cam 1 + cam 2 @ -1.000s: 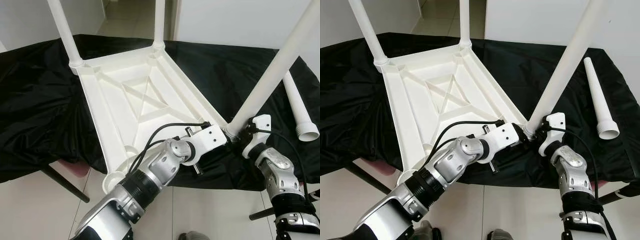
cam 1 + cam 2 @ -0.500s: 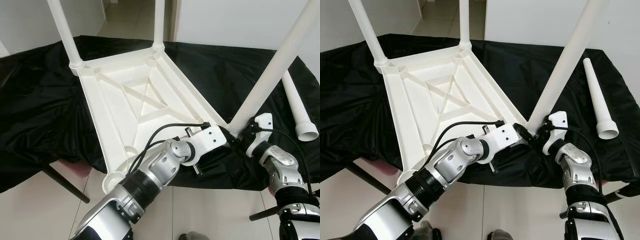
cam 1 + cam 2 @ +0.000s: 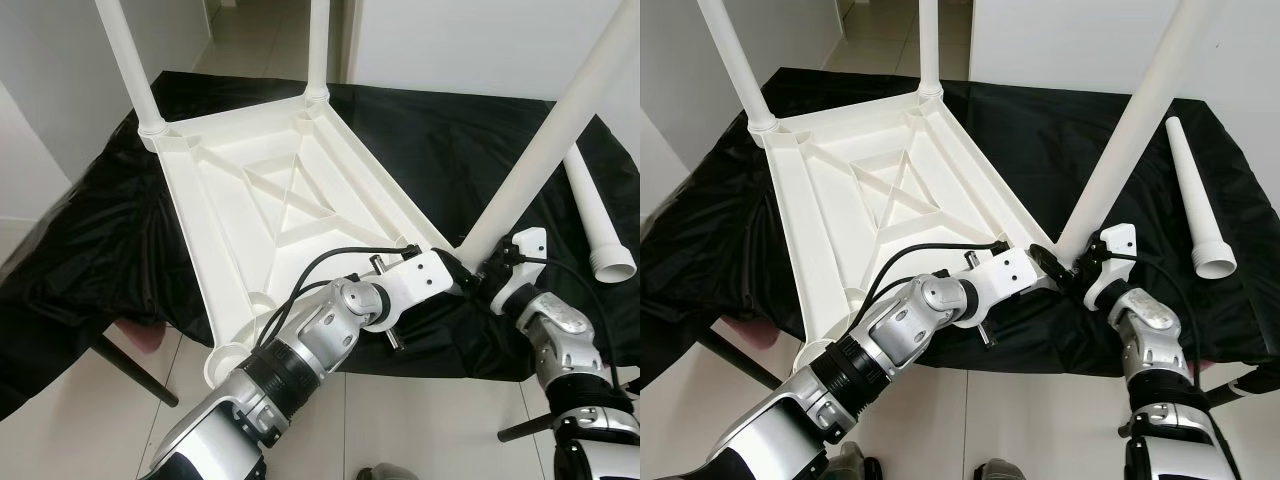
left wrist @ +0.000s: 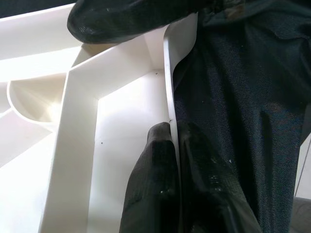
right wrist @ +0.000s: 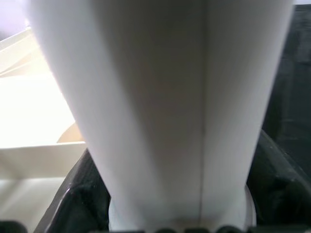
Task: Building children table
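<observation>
A white children's tabletop [image 3: 260,215] lies upside down on a black cloth [image 3: 90,230]. Legs stand in its far left corner [image 3: 128,65], its far corner [image 3: 318,45] and its near right corner [image 3: 545,145]. My left gripper [image 3: 452,270] is shut on the tabletop's rim beside the near right corner. In the left wrist view one of its fingers [image 4: 155,160] lies on each side of the thin rim wall [image 4: 170,77]. My right gripper [image 3: 487,272] is shut on the base of the near right leg. In the right wrist view that leg [image 5: 165,97] runs between the black fingers [image 5: 77,199].
A loose white leg [image 3: 600,225] lies on the cloth at the far right. The tabletop's near left corner has an open socket [image 3: 225,362]. A dark support bar [image 3: 130,365] slants to the tiled floor under the cloth's front edge.
The cloth's left side has drawn inward, baring a pale surface at the left. My right gripper has shifted slightly right at the leg's base. The left gripper stays on the rim.
</observation>
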`<state>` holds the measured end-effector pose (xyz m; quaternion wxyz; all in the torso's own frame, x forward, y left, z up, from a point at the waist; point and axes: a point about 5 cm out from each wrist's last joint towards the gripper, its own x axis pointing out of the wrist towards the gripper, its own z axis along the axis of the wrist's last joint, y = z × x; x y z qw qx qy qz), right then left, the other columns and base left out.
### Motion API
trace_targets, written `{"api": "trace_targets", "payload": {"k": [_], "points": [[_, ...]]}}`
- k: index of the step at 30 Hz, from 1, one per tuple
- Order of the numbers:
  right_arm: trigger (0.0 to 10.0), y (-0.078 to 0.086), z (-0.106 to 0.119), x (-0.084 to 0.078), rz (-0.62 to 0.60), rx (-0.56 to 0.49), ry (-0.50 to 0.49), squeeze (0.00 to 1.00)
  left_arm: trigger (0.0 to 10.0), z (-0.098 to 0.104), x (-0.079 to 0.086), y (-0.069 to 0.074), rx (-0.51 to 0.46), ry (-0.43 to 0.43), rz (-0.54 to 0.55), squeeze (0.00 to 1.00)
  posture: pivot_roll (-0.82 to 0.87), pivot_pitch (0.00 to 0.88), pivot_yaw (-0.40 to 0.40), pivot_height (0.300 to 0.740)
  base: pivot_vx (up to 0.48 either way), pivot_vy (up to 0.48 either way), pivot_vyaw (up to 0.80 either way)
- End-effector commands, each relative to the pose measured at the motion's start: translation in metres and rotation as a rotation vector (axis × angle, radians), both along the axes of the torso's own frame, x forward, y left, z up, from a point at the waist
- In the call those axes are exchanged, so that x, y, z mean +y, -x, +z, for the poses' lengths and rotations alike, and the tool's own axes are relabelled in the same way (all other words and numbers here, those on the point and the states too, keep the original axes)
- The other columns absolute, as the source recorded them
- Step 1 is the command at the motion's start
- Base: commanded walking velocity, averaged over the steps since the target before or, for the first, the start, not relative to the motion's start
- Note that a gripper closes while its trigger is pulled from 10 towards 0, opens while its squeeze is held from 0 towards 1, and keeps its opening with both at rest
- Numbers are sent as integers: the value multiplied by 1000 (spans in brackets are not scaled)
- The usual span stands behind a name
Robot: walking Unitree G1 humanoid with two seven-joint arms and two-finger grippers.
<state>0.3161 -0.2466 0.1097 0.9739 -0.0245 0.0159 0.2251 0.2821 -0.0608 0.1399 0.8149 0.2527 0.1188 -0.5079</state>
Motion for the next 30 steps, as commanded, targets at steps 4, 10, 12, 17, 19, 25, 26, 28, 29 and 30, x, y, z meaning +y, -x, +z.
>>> {"api": "trace_targets", "payload": {"k": [4, 10, 12, 17, 19, 25, 26, 28, 29, 30], "points": [[0, 15, -40, -1, -141, 161, -56, 0, 10000, 10, -11, 7, -34, 24, -46, 0, -12, 45, 21, 740, 0, 0, 0], [0, 14, -42, 6, -252, 131, -89, 0, 10000, 9, -12, 8, -35, 24, -53, 0, -18, 41, 21, 740, 0, 0, 0], [0, 14, -44, 13, -331, 117, -100, 0, 10000, 9, -13, 8, -36, 24, -56, 0, -16, 37, 19, 740, 0, 0, 0], [0, 14, -42, 18, -466, 103, -124, 0, 10000, 9, -13, 9, -35, 23, -56, 0, -15, 34, 15, 740, 0, 0, 0], [0, 14, -42, 19, -493, 100, -124, 0, 10000, 8, -13, 9, -35, 22, -56, 0, -15, 32, 15, 740, 0, 0, 0], [0, 16, -39, 20, -640, 87, -128, 0, 10000, 8, -14, 10, -35, 23, -57, 0, -14, 32, 7, 740, 0, 0, 0], [0, 17, -38, 20, -673, 75, -123, 0, 10000, 8, -14, 10, -35, 23, -57, 0, -14, 32, 6, 740, 0, 0, 0], [0, 18, -37, 20, -698, 67, -120, 0, 10000, 8, -14, 10, -35, 23, -57, 0, -14, 32, 6, 740, 0, 0, 0], [0, 19, -36, 20, -720, 58, -115, 0, 10000, 8, -14, 10, -36, 23, -57, 0, -14, 32, 6, 740, 0, 0, 0], [0, 19, -36, 20, -720, 58, -115, 0, 10000, 8, -14, 10, -36, 23, -57, 0, -14, 32, 6, 740, 0, 0, 0]]}}
